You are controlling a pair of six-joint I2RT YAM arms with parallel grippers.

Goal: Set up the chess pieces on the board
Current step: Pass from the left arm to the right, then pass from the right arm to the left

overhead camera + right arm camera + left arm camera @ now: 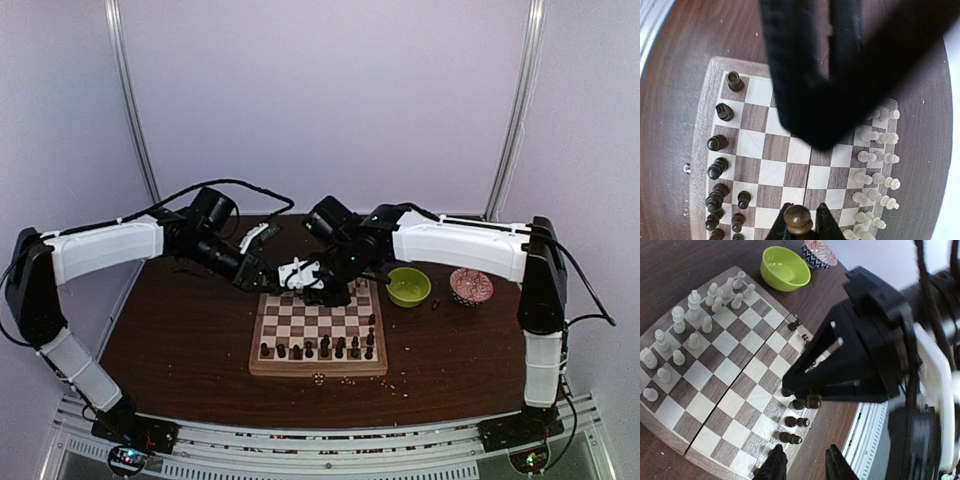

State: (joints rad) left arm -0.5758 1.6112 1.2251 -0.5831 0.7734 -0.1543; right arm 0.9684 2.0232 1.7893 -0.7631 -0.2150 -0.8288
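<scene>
Now, right claw [798, 229]: clamped on upright dark pawn [798, 217]
left claw [804, 461]: open, empty
target: dark pieces [715, 169] line board [772, 172] near edge, nearward of right claw; right arm nearer

**Board mostly set, one dark piece in the air**

The board [747, 390] is a square wooden one with cream and brown checks and a tan rim, lying flat and open in the middle. The cream pieces [678, 319] stand in two rows along the far side. The dark pieces [718, 142] line the near edge, with only a few in the second row. One round-headed dark piece [798, 217] sits upright, pinched in the right gripper [799, 225] over the board. Can't tell if it's touching down.
</scene>
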